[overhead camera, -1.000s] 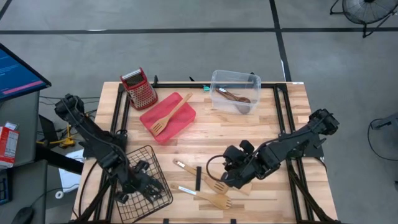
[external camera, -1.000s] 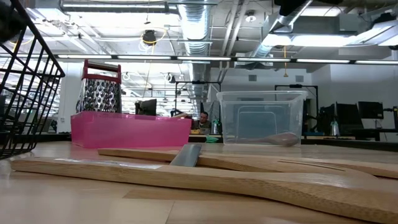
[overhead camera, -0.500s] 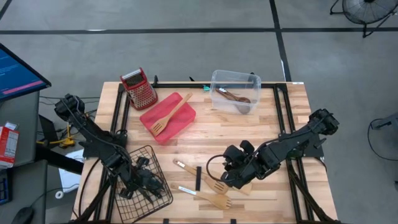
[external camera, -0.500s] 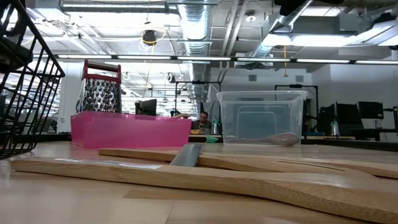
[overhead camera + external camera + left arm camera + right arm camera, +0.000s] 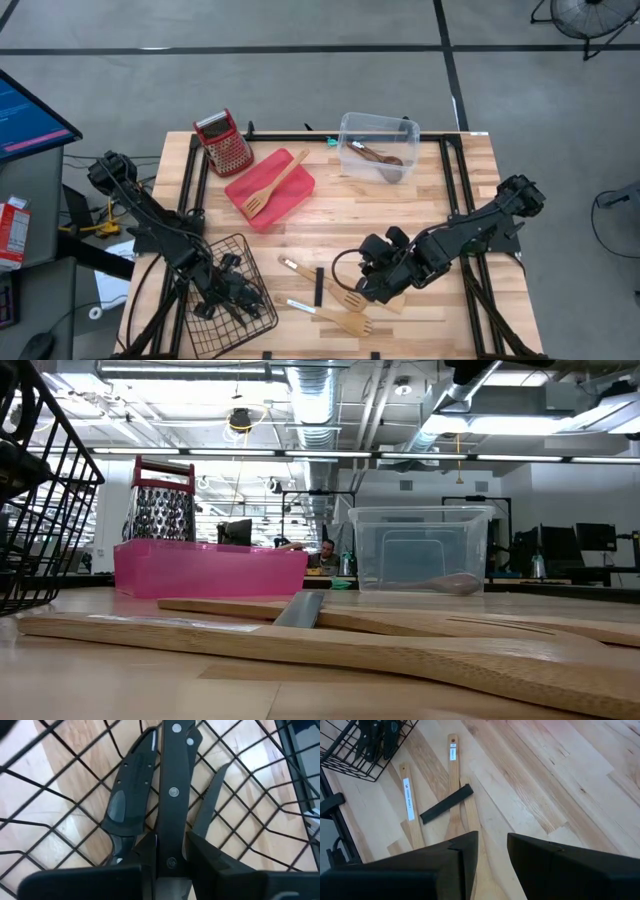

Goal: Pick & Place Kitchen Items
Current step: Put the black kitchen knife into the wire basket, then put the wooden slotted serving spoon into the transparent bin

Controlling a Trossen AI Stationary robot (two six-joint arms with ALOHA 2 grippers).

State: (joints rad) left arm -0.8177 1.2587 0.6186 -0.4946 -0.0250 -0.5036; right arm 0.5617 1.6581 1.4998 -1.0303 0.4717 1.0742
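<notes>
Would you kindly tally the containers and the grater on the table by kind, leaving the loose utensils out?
Black wire basket: 1
Flat red rectangular tray: 1
Clear plastic bin: 1
Red-topped metal box grater: 1
Total: 4

We count three wooden turners (image 5: pixel 340 305) and one flat black strip (image 5: pixel 318 287) on the table's near edge, one turner on the red tray (image 5: pixel 270 188), one grater (image 5: pixel 224 143), one clear bin (image 5: pixel 377 146) holding a dark spoon, and one wire basket (image 5: pixel 232 290) with three knives (image 5: pixel 172 795).
</notes>
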